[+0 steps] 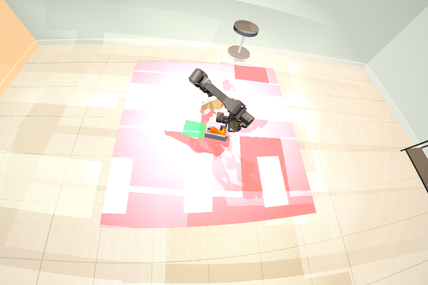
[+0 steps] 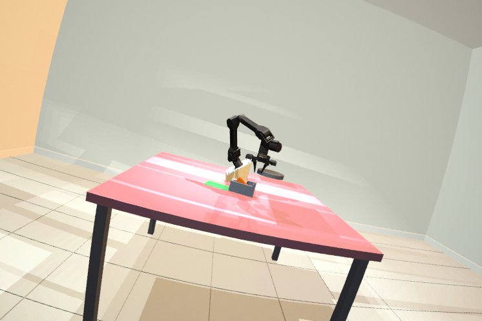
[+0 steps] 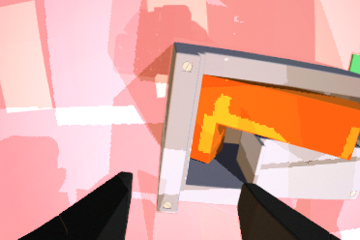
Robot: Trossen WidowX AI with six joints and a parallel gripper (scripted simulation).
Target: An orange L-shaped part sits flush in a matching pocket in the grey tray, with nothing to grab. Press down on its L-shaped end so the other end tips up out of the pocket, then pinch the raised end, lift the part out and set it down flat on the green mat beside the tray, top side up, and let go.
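The orange part (image 1: 216,131) (image 2: 241,181) (image 3: 290,109) lies tilted in the grey tray (image 1: 214,137) (image 2: 241,189) (image 3: 181,114). Its L-shaped end sits low in the pocket, at the left in the wrist view; its other end, towards the mat, stands up above the rim in the exterior view. The green mat (image 1: 193,129) (image 2: 216,185) (image 3: 356,64) lies beside the tray, with nothing on it. My gripper (image 2: 258,172) (image 3: 187,190) is partly open and empty, above the tray's L-end side, with its fingertips clear of the part.
A tan and white block (image 1: 212,104) (image 2: 243,171) stands behind the tray, near the arm's base. The tray's walls rise around the pocket. The red table (image 1: 155,202) (image 2: 175,200) bears everything. A stool (image 1: 245,27) stands beyond the table's back edge.
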